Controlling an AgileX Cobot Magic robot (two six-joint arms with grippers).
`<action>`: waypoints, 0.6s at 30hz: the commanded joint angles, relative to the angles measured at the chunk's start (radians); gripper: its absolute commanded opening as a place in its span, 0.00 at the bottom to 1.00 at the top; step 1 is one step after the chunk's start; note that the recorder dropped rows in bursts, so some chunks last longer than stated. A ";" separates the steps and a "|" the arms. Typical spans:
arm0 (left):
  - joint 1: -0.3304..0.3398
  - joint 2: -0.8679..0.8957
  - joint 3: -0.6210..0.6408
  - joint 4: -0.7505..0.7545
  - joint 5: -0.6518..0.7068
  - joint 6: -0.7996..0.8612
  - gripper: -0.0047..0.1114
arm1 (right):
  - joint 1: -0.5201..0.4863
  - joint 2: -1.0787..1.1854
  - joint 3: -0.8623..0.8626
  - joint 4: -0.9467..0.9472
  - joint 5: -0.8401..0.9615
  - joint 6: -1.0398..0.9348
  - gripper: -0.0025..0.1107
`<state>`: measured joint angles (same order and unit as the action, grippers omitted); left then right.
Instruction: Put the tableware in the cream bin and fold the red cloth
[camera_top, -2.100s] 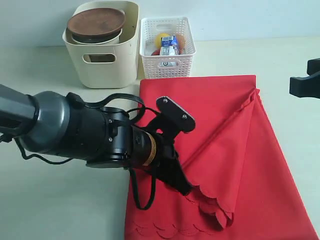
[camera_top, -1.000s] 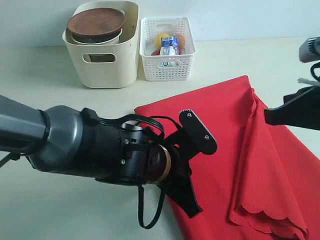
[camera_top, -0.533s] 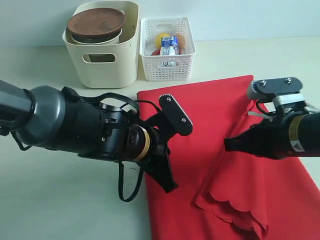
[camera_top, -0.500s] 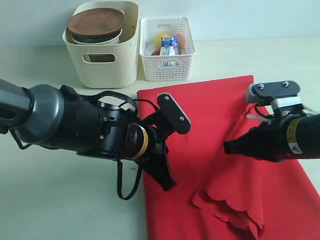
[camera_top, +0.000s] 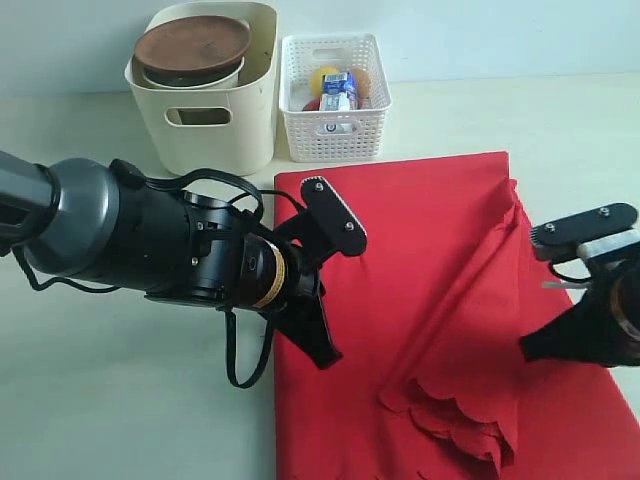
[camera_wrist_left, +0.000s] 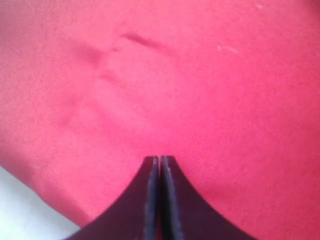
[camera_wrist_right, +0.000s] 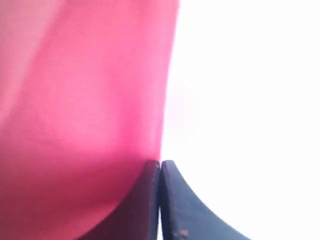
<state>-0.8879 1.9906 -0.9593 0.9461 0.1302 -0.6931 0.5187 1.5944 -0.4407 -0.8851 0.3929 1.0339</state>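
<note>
Both closed tight: left pincer (camera_wrist_left: 159, 162) tips low over red cloth (camera_top: 430, 230), right pincer (camera_wrist_right: 160, 164) at its edge, grip unclear. Cloth lies half-folded, crooked, on desk (camera_top: 120, 400). Risk: thin fabric slips free, fold skews.

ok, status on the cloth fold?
Left gripper and right gripper: jaws shut, both down at the red cloth. Cloth loosely folded over, scalloped edge rumpled. Wooden plate sits in the cream bin; nothing lying on the cloth.

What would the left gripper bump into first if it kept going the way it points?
The red cloth: the left gripper points its shut tips at it, seemingly very close.
</note>
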 joint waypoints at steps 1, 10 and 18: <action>0.007 0.011 0.017 -0.008 0.046 0.004 0.07 | -0.007 -0.097 0.005 -0.038 -0.040 0.049 0.02; 0.007 0.011 0.017 -0.018 0.032 0.004 0.07 | -0.007 -0.159 -0.084 -0.139 -0.627 0.102 0.02; 0.007 0.011 0.017 -0.026 0.007 0.004 0.07 | -0.007 0.161 -0.148 -0.235 -0.651 0.143 0.02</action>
<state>-0.8879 1.9906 -0.9593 0.9330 0.1227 -0.6893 0.5152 1.7171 -0.5662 -1.0811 -0.2436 1.1743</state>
